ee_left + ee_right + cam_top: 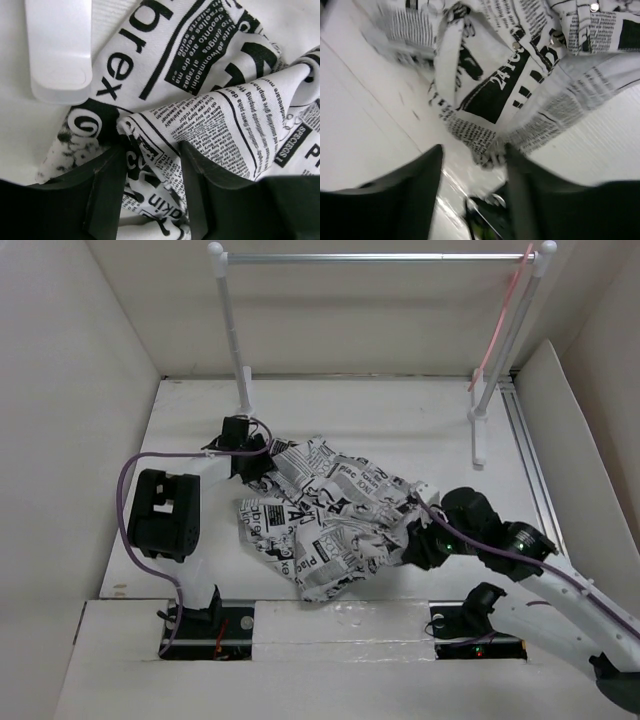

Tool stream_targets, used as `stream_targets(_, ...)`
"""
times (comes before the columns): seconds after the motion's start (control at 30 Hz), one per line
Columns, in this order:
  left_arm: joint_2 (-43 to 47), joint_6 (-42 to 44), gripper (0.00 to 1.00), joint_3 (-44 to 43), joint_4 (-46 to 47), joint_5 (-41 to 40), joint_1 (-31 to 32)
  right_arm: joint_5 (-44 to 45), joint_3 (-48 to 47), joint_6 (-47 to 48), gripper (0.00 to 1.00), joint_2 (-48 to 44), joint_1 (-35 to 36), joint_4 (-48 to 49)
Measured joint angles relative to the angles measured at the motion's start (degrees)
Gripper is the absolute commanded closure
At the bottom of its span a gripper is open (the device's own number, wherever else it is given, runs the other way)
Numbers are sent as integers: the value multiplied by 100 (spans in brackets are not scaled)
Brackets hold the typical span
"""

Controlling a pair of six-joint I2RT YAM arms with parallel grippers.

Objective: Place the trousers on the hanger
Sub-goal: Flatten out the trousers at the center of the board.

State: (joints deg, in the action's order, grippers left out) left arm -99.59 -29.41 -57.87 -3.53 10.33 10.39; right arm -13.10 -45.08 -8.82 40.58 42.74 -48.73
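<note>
Whiteness filled the room from above: a white table (400, 420) boxed in by plain white walls (60, 390), with a white-and-silver rail (380, 257) standing on two posts at the far end. The pink hanger (505, 320) hung by its hook from the rail's right end, well apart from the trousers (330, 530), which lay crumpled in a heap mid-table between the arms. The left tool (262, 462) sat at the heap's far-left edge, the right tool (408, 548) at its near-right edge.

From the left wrist, newsprint cloth covered most of the table. A bunched fold stood between the two dark fingers (105, 195) and filled the gap, though whether they pinched it I could not tell. A rounded white plastic piece (60, 55) lay on the table just beside the cloth.

From the right wrist, the blurred fingers (420, 190) stood apart with bare table showing between them and the cloth's edge against one of them.
</note>
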Motion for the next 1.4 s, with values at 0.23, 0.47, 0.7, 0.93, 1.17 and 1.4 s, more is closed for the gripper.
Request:
stream_targets(0.23,87,-2,40,-24,-26,-13,7,671,-706,223,5,1569,-210,-807)
stream_targets(0.47,1043,24,21,-133,-212,-372,-13,874,-293,407,5,2627,-2614,1847)
stream_targets(0.7,306,20,21,-417,-149,-448,-232,577,133,382,7,3934,-3532,3475)
stream_targets(0.93,-492,-101,35,-732,-164,-70,-223,116,175,216,27,4725,-3547,4413)
stream_targets(1.17,-356,-328,39,-468,-114,-553,-109,-170,393,81,84,4631,-3622,4739)
stream_targets(1.4,933,-520,34,262,-409,-1464,-79,-393,391,107,100,4612,-4000,4784)
